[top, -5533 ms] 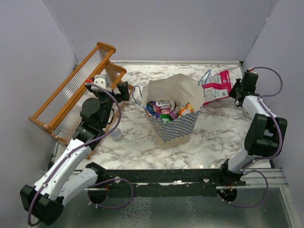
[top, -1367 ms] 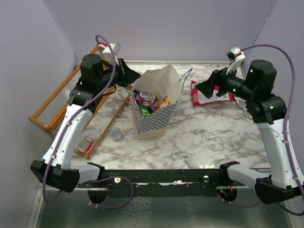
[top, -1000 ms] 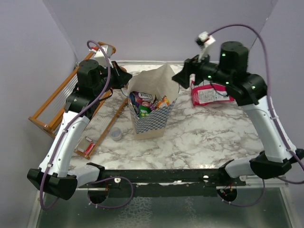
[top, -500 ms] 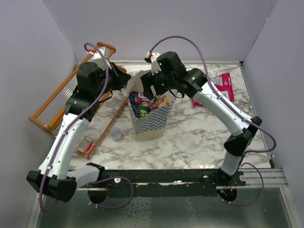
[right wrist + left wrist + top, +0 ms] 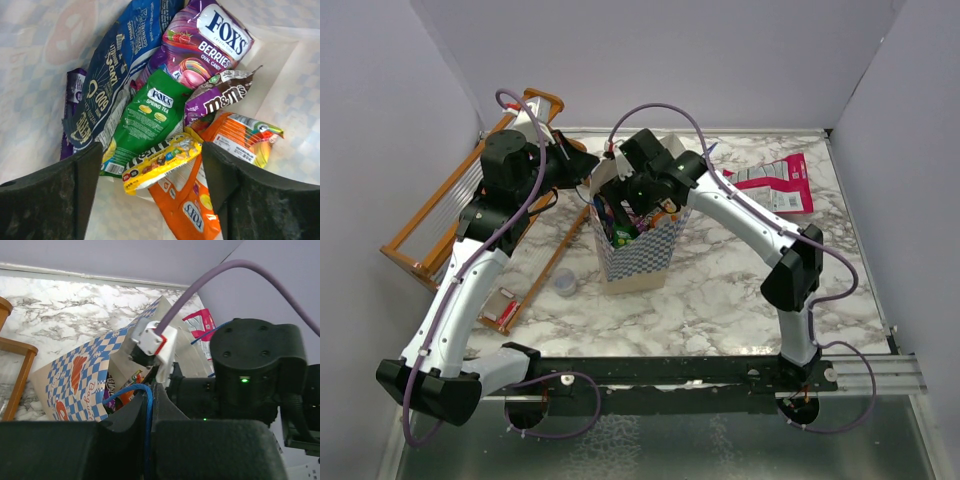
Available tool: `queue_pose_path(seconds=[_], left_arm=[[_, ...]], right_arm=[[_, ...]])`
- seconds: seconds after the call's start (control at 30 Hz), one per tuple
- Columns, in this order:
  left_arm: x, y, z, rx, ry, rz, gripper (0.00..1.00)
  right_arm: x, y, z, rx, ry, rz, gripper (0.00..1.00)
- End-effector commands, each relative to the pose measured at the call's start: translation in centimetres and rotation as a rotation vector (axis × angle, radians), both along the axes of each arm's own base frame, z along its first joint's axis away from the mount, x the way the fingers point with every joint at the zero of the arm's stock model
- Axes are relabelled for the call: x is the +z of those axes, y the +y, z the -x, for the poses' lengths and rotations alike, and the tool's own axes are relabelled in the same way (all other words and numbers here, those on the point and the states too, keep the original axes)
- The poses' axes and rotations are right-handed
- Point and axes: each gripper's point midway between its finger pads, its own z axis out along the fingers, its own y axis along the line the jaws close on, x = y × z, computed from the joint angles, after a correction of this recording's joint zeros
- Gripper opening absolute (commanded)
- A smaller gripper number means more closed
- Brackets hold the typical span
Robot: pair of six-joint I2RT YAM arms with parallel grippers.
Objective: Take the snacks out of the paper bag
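Note:
The blue-and-white checkered paper bag stands mid-table, mouth up. My left gripper is at the bag's left rim. It is shut on the bag's thin blue string handle, which runs between its fingers. My right gripper reaches down into the bag's mouth. It is open and straddles a yellow packet without touching it. Around that packet lie green, orange, blue and purple snacks. A pink-red pouch lies on the table to the right of the bag.
An orange wooden rack leans at the left, beside the left arm. A small grey-blue cup stands to the left of the bag. The bag's cream inner walls close in round the right gripper.
My right arm has swung left from over the pink-red pouch, and its open gripper now sits in the bag's mouth. The left gripper now holds the handle.

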Motion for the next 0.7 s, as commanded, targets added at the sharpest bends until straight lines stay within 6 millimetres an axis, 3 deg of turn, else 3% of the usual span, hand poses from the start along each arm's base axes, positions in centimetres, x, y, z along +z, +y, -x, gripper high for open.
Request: queue_pose_path(seconds=[0.0, 0.2, 0.33, 0.43, 0.53, 0.67], left_arm=[[4.0, -0.3, 0.7, -0.027, -0.124, 0.055, 0.00], [4.4, -0.3, 1.2, -0.038, -0.131, 0.062, 0.00], [4.4, -0.3, 1.3, -0.038, -0.132, 0.055, 0.00], [4.4, -0.1, 1.4, -0.038, -0.132, 0.045, 0.00], [4.1, 0.1, 1.5, -0.027, -0.133, 0.030, 0.00], [3.6, 0.6, 1.3, 0.001, -0.125, 0.014, 0.00]], right_arm=[[-2.2, 1.7, -0.1, 0.026, 0.046, -0.022, 0.76], [-3.9, 2.4, -1.0, -0.001, 0.057, -0.015, 0.59], [-3.8, 2.1, -2.1, -0.034, 0.017, -0.001, 0.40], [-2.7, 1.9, -2.9, -0.060, -0.018, -0.013, 0.16], [-1.1, 1.7, -3.4, -0.082, -0.063, -0.046, 0.02], [2.1, 1.6, -3.6, -0.089, -0.124, -0.125, 0.01]])
